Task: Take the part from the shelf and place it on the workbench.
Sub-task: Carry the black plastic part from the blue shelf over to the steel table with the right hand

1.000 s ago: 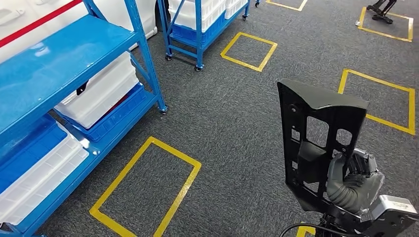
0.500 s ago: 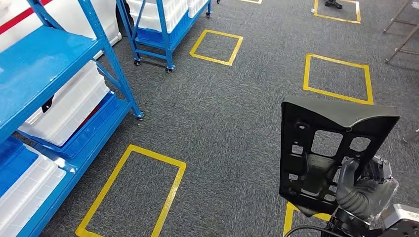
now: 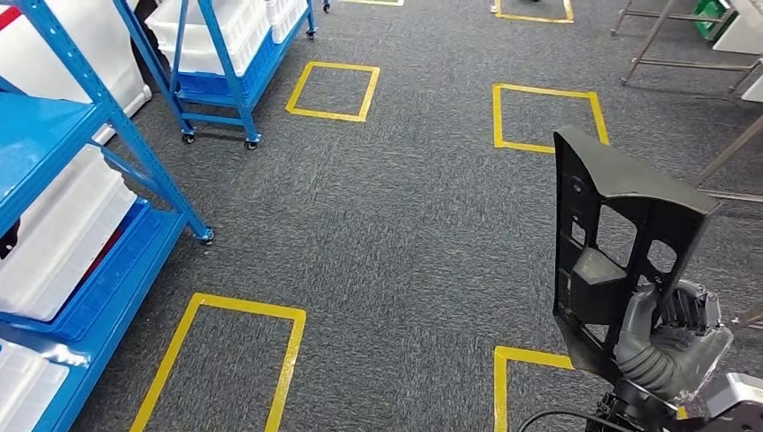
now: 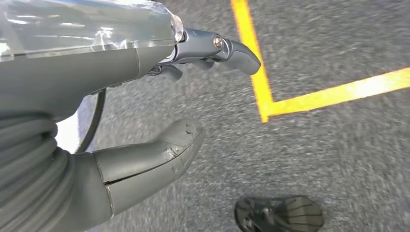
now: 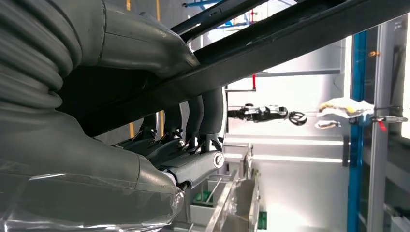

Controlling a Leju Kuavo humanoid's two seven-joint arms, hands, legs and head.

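I am on the carrying step. My right hand (image 3: pixel 670 346) is wrapped around the black part (image 3: pixel 621 261) and holds it up in front of me, low on my right side. The part stands upright, with its flat top tilted a little and its cut-out holes facing me. In the right wrist view my dark fingers (image 5: pixel 203 113) curl around a black bar of the part (image 5: pixel 270 53), so I judge the grip is firm.

My left hand (image 4: pixel 159 116) hangs down over the grey floor (image 3: pixel 396 234). Its fingers are spread apart and it holds nothing.

The blue shelf (image 3: pixel 72 171) with white bins is on the far left, well apart from me, so the part is already off the shelf. Yellow squares (image 3: pixel 544 117) are marked on the floor ahead. At the far right I see thin metal legs (image 3: pixel 670 40), maybe of a table, but I cannot tell for sure.

Next, I think I must walk and turn toward the right until the table is in front of me. I must keep my grip tight so the part does not tip. Then I can lower it onto the table and let go.
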